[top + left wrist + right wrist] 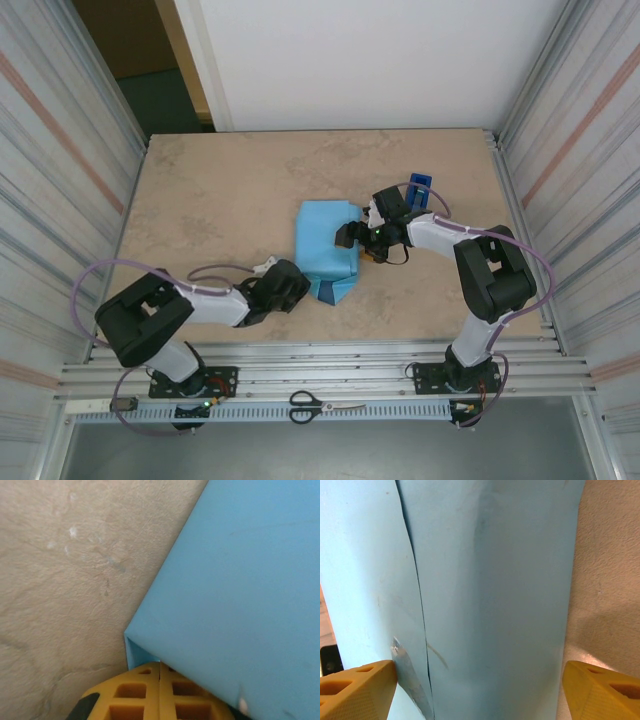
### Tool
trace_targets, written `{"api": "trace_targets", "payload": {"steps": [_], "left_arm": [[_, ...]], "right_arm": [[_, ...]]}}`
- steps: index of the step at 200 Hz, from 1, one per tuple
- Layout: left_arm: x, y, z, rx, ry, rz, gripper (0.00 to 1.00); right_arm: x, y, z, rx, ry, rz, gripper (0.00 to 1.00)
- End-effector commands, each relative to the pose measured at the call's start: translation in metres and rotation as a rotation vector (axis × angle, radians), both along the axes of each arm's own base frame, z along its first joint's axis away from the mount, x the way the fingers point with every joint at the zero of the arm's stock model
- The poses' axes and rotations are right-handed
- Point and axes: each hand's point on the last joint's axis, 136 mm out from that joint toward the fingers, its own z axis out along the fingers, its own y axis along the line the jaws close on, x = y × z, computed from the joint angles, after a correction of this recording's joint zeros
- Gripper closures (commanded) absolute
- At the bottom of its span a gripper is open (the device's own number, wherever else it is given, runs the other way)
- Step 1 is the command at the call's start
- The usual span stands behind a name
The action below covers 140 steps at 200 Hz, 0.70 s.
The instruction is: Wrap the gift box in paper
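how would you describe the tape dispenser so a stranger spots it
On the beige table, look toward the far right corner, beyond the right arm. The tape dispenser stands there: small, narrow and dark blue, unlike the larger bundle of sky-blue paper to its left.

The paper (322, 240) is being seen as a thin, matt sky-blue sheet, smooth apart from faint creases, with a clear tape strip (407, 675) on it. The table (220, 200) is being shown as matt, mottled and stone-like; ribbed metal is being shown on the side walls (60, 150).

A beige stone-patterned table (200, 200) sits between ribbed metal side walls (60, 150), a white panel (380, 60) behind.
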Motion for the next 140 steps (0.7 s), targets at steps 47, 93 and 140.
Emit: {"api": "trace_targets", "payload": {"steps": [47, 93, 140], "left_arm": [[-0.005, -0.002, 0.018, 0.015, -0.050, -0.012, 1.00], [-0.008, -0.014, -0.005, 0.013, 0.008, -0.018, 1.00], [-0.014, -0.010, -0.020, 0.012, 0.051, 0.010, 1.00]], "right_arm": [[-0.034, -0.022, -0.039, -0.130, 0.147, -0.005, 0.16], [-0.036, -0.021, -0.040, -0.128, 0.150, -0.001, 0.16], [-0.037, -0.020, -0.040, -0.128, 0.150, 0.002, 0.16]]}}
